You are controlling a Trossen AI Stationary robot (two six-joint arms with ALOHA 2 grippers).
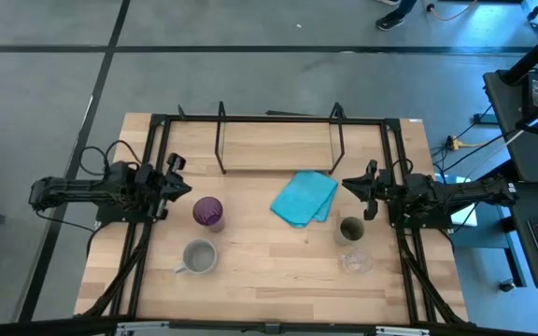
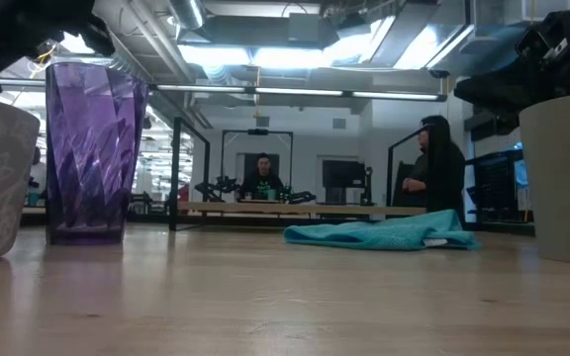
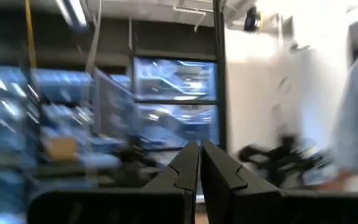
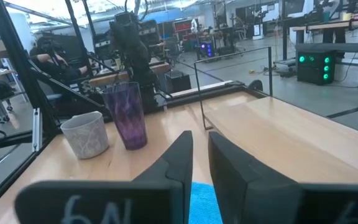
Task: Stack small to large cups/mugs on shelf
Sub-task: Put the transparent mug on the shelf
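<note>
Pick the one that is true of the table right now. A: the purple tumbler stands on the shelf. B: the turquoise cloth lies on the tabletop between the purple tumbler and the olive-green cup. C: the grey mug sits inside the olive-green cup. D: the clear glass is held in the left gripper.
B: the high view shows the turquoise cloth flat on the wood, the purple tumbler on one side and the olive-green cup on the other.

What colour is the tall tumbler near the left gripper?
Purple tumbler, translucent with faceted sides; clearest in the low view.
</note>
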